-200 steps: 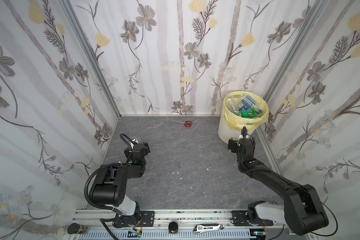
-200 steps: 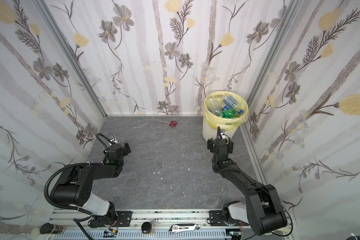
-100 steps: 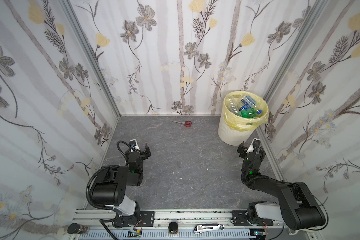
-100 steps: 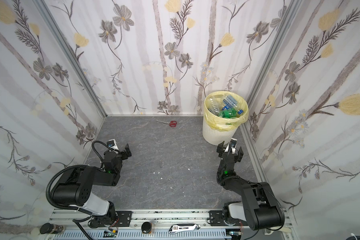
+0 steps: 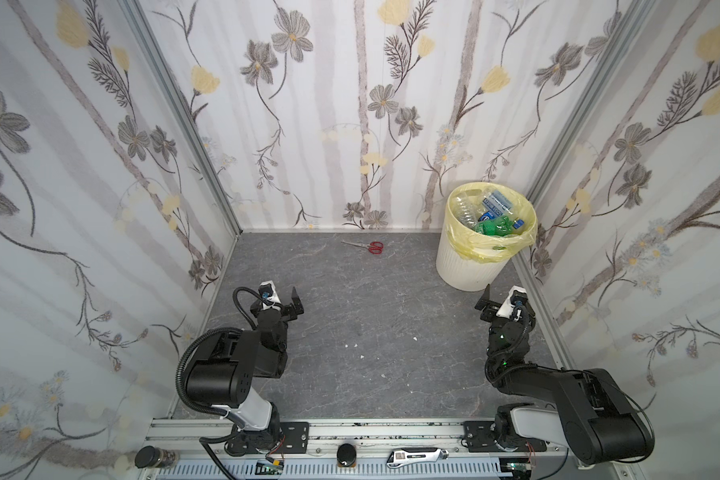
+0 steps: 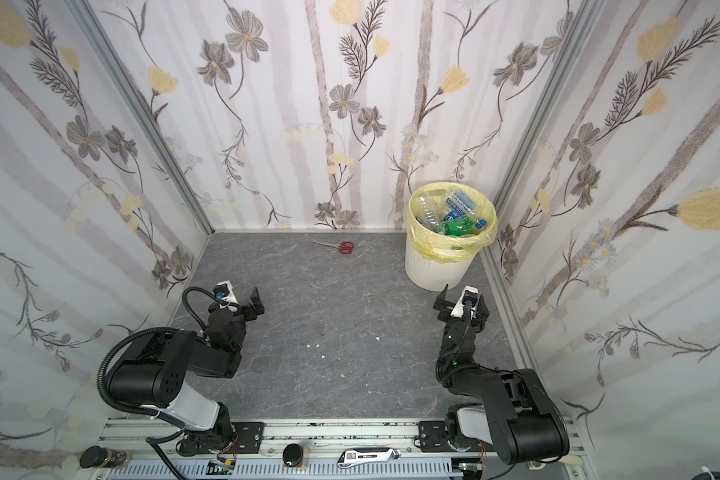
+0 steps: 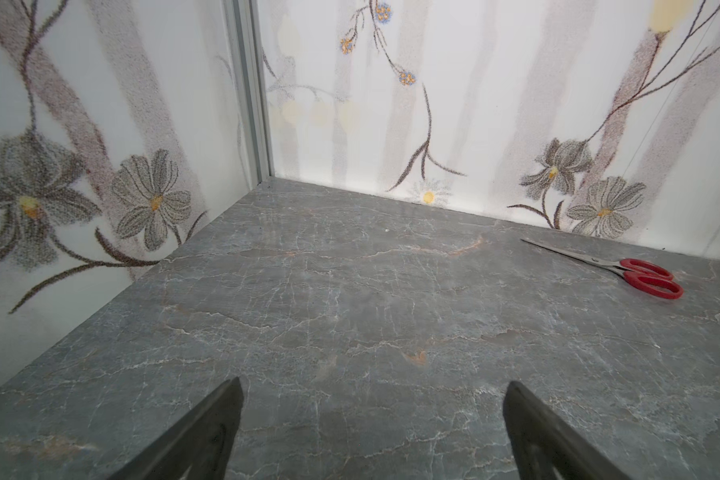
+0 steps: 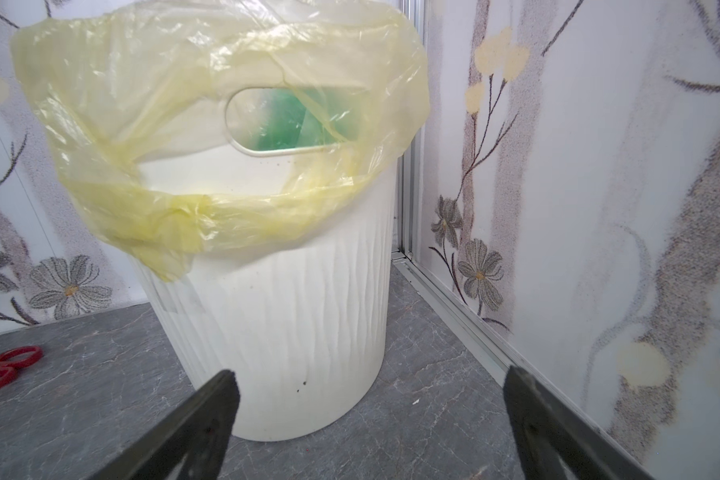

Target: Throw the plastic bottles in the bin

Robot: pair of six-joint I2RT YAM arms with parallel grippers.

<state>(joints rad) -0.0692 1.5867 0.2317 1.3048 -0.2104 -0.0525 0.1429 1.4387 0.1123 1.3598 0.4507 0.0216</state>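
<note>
A white ribbed bin, lined with a pale yellow bag, stands in the far right corner of a grey marble-patterned table. The plastic bottles lie heaped inside it, reaching close to the rim. Most are clear with blue labels and at least one is green; the heap is too tangled to count them. The right gripper sits low just in front of the bin, its jaws spread wide and holding nothing. The left gripper is near the left wall, well apart from the bin, its jaws also wide apart and empty. Red-handled scissors lie near the back wall, left of the bin.
</note>
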